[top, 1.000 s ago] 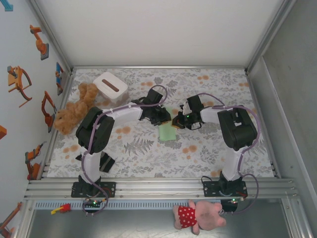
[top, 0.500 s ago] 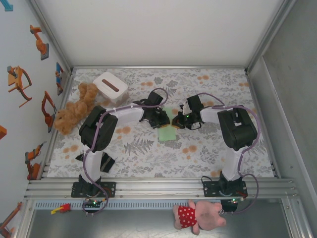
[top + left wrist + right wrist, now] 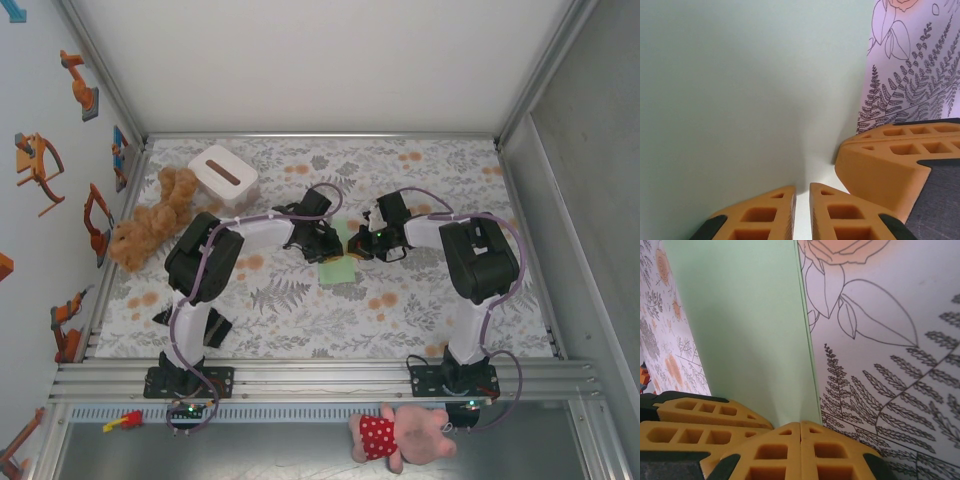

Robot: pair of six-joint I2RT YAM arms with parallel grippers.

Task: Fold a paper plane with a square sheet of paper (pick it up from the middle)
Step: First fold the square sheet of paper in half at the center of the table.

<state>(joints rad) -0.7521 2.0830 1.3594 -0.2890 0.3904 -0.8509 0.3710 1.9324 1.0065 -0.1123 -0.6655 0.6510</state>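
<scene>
The square sheet of paper (image 3: 339, 268) is pale green and shows as a narrow upright strip at the middle of the floral table. Both grippers meet near its middle. My left gripper (image 3: 334, 243) comes in from the left and my right gripper (image 3: 354, 246) from the right, tips almost touching. In the left wrist view the sheet of paper (image 3: 750, 90) spreads wide and a soft ridge runs into the thin slit between the left gripper (image 3: 802, 192) fingers. In the right wrist view the paper (image 3: 745, 330) runs down to the right gripper (image 3: 800, 424), whose jaws are pressed together on its edge.
A white box with a dark slot (image 3: 222, 175) and a brown teddy bear (image 3: 150, 225) lie at the back left. A dark striped cloth (image 3: 212, 328) sits by the left arm's base. A pink pig toy (image 3: 400, 435) lies in front of the rail. Walls close in on the left and right.
The left arm's elbow has swung a little to the right and its jaws have narrowed slightly. The right arm and the paper have barely moved.
</scene>
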